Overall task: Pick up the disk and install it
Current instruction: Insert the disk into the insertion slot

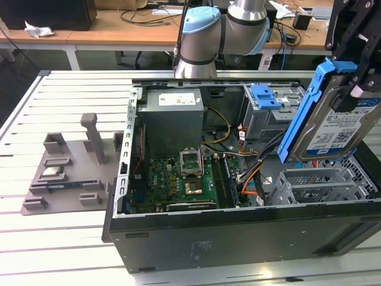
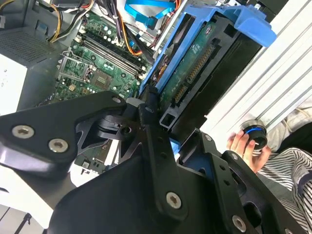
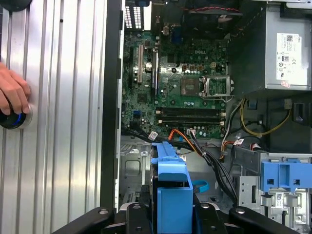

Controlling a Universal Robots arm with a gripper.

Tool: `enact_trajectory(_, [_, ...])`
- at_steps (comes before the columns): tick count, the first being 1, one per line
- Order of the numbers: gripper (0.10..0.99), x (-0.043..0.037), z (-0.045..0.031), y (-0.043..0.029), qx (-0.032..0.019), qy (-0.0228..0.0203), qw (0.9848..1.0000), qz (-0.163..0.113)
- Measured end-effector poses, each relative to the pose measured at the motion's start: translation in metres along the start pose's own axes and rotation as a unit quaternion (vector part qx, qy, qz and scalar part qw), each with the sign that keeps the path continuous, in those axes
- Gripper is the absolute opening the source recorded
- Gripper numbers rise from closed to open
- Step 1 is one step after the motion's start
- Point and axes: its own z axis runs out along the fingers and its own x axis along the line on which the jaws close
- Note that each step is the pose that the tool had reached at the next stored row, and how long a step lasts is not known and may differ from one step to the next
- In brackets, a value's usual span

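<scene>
Right now my end effector (image 1: 353, 72) is clenched on the disk (image 1: 340, 128), holding it tilted, label showing, above the open computer case (image 1: 238, 238), over the grey drive cage (image 1: 321, 185) at the exterior view's right

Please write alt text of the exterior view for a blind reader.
A black gripper holds the flat silver metal disk, framed in blue plastic, tilted above the open black computer case. A grey moulded tray lies at the exterior view's left.

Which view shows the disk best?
Exterior view: the disk hangs tilted over the case, label face and blue frame visible. Second wrist view shows its circuit-board underside; first wrist view, the blue frame's end.
</scene>
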Motion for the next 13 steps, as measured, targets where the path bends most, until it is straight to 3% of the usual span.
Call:
enact_trajectory(3, [0.369,0.0002,0.0005,-0.0026,-0.0002,0.0002,1.0,0.0])
enact_trajectory(7, [0.369,0.0011,0.0078,-0.0132,-0.002,0.0003,1.0,0.0])
enact_trajectory(13, [0.369,0.0072,0.02,-0.0189,-0.0024,0.0003,1.0,0.0])
